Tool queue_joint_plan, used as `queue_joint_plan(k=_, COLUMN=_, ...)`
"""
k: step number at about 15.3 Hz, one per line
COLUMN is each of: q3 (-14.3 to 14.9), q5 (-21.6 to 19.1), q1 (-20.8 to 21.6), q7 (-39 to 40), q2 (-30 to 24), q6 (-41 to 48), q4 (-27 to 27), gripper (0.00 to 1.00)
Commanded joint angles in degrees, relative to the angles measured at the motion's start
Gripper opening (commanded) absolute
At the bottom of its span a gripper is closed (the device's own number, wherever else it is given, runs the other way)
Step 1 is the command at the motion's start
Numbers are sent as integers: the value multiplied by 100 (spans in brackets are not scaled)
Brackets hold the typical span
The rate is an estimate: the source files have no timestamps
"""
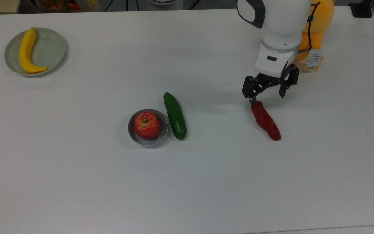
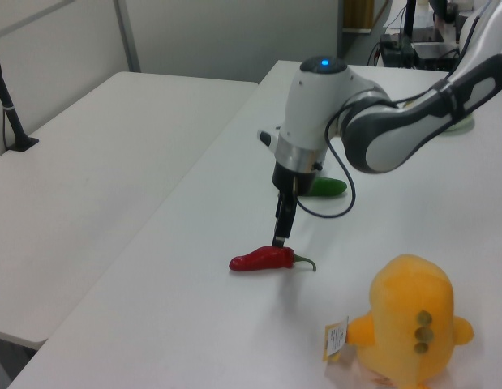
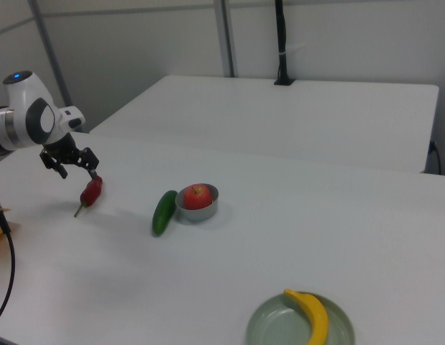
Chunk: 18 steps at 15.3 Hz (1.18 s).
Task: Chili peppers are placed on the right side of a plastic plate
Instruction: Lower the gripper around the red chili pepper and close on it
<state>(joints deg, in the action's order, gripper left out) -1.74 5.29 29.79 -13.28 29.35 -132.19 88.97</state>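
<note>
We see the chili peppers [image 1: 266,120], a single glossy dark-red chili, lying flat on the white table [image 1: 187,182] toward the top view's right, its stem end pointing to the far side and its tip toward the near edge. Directly above the stem end hangs the gripper [image 1: 268,96], its two black fingers spread wide with nothing between them; in the left view the gripper [image 2: 281,235] reaches down to just above the chili peppers [image 2: 261,259], and in the right view the gripper [image 3: 71,167] sits just beside the chili peppers [image 3: 90,191]. Whether a fingertip touches the chili we cannot tell. Just beyond the arm sits an orange plush toy [image 1: 317,29] with a paper tag. Well apart, to the top view's left, a green cucumber [image 1: 174,115] lies just beside a small grey bowl [image 1: 148,138] that holds a red apple [image 1: 146,124]. The plastic plate [image 1: 52,48] rests at the top view's far left corner, carrying a yellow banana [image 1: 26,51] along its left part.
</note>
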Motion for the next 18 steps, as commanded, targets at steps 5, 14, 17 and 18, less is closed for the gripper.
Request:
queue_joint_plan(k=5, q3=-178, q5=727, q1=-61, q7=-640, q2=475, q6=-299, q4=-143, gripper=100)
queue_joint_plan(k=14, q3=-186, q5=991, q1=-105, q7=-746, q2=633, q6=-308, q4=-152, gripper=82)
queue_joint_plan(k=17, q3=-195, q5=1018, q1=-140, q7=-746, q2=633, q6=-308, q4=-135, gripper=55)
queue_joint_plan(k=18, q3=-213, q5=1026, q1=-140, q7=-746, q2=633, q6=-308, q4=-135, gripper=40)
